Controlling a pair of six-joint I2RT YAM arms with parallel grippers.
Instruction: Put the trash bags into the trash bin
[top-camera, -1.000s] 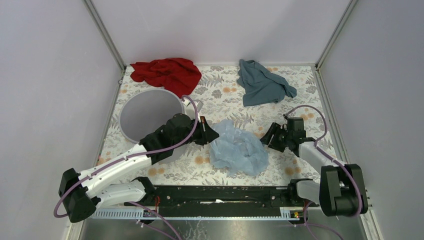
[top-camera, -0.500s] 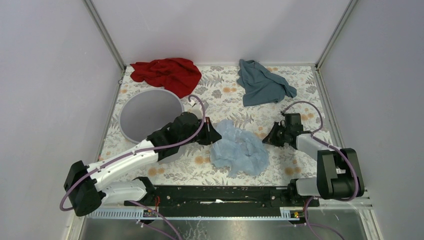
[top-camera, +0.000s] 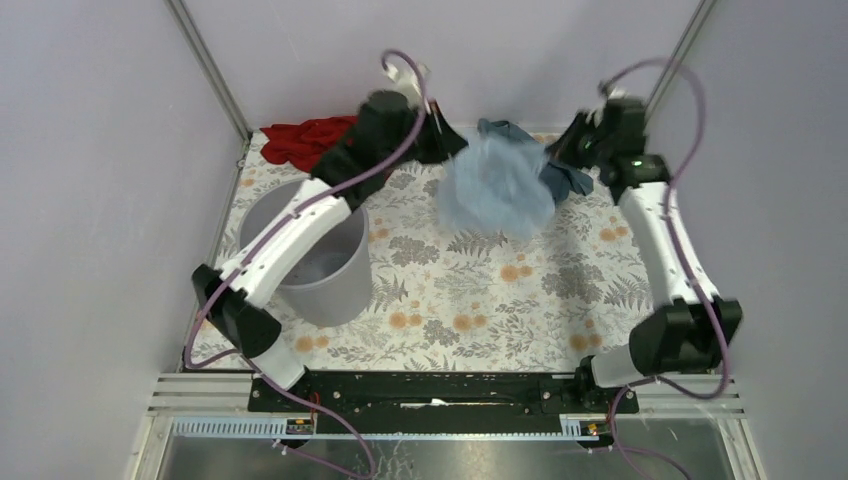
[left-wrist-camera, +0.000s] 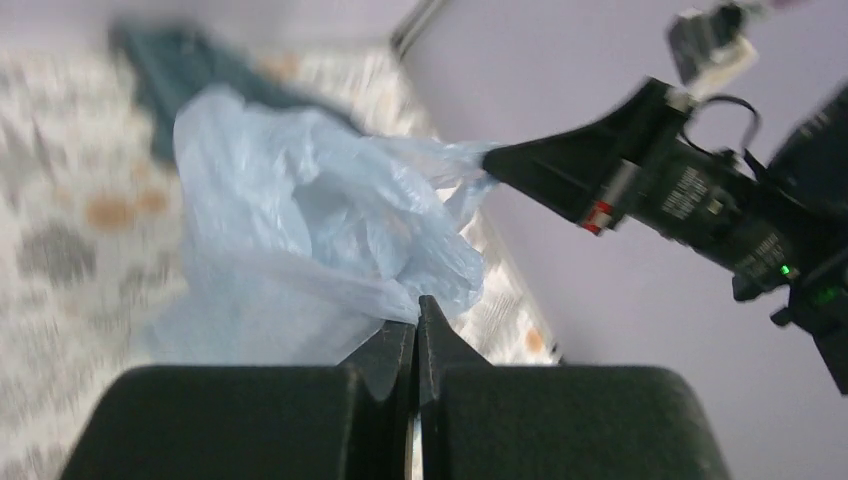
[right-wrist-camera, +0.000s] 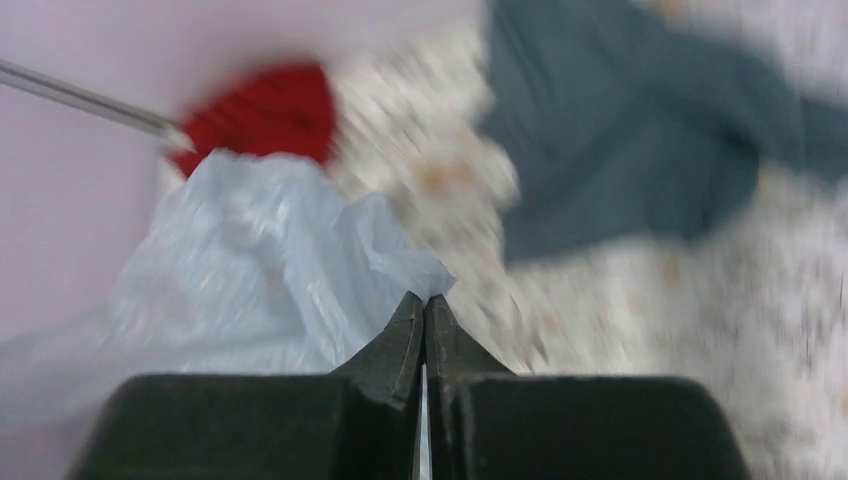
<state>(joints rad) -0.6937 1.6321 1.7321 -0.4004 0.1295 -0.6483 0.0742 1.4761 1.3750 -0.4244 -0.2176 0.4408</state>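
Note:
The pale blue trash bag (top-camera: 497, 186) hangs in the air above the far middle of the table, stretched between both grippers. My left gripper (top-camera: 452, 140) is shut on its left edge, and the film (left-wrist-camera: 300, 230) bunches at the closed fingertips. My right gripper (top-camera: 566, 150) is shut on the bag's right edge (right-wrist-camera: 270, 270). The grey trash bin (top-camera: 322, 268) stands on the table at the left, below and left of the bag, partly covered by my left arm.
A red cloth (top-camera: 305, 140) lies at the far left corner behind the bin. A teal-blue cloth (top-camera: 565, 178) lies at the far right, partly behind the bag. Enclosure walls stand close on both sides.
Both arms have lifted high toward the back of the table, carrying the trash bag up off the surface. The right gripper closed on the bag within the last second.

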